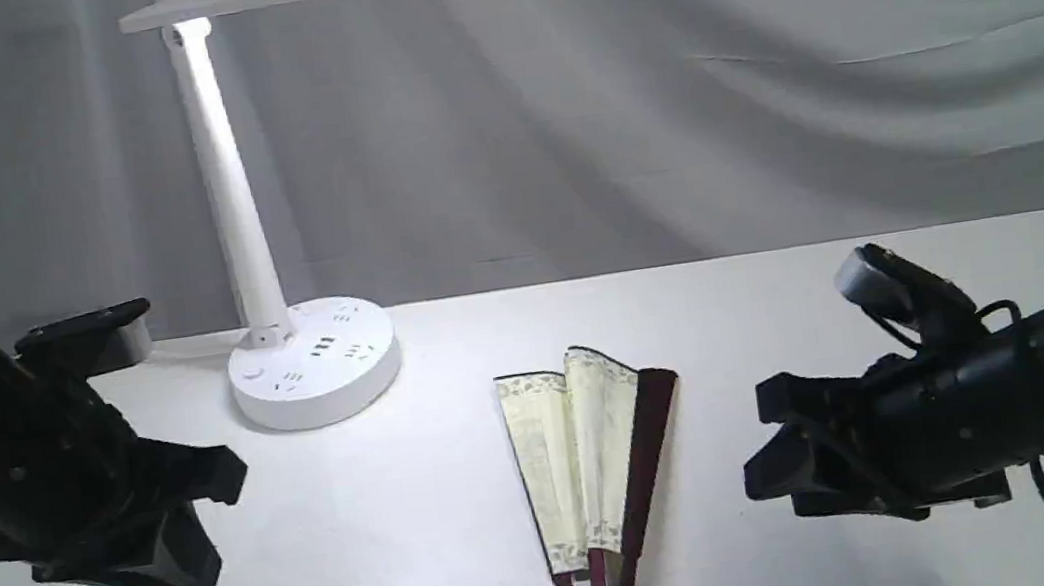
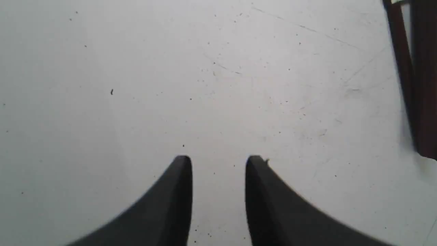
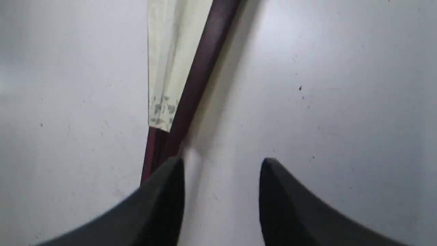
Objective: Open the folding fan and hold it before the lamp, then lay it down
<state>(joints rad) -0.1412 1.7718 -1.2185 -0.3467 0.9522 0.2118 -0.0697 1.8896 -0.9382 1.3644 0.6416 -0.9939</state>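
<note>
The folding fan (image 1: 584, 456) lies flat on the white table (image 1: 788, 318), only partly spread, cream leaf toward the back and maroon ribs toward the front edge. The lamp (image 1: 232, 200) stands at the back left, its bar head lit. My right gripper (image 1: 762, 443) hovers just right of the fan, open and empty. In the right wrist view one finger of the right gripper (image 3: 222, 162) sits beside the fan's outer rib (image 3: 205, 68). My left gripper (image 1: 210, 526) is left of the fan, open with nothing between its fingers (image 2: 218, 160); the fan's dark ribs (image 2: 423, 85) show at that view's edge.
The lamp's round base (image 1: 314, 361) with sockets sits on the table behind and left of the fan, a white cord trailing left. A grey draped cloth (image 1: 756, 81) hangs behind the table.
</note>
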